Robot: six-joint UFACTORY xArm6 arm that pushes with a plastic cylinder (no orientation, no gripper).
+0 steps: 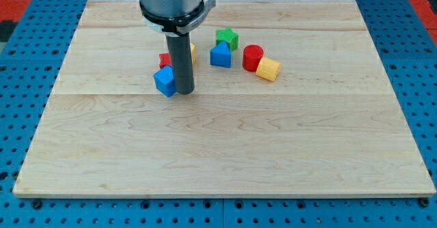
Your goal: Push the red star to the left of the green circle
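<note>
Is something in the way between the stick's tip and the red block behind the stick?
Partly. My tip sits right of a blue block, which lies just below the red block. Toward the green block, a yellow block peeks out behind the rod.
</note>
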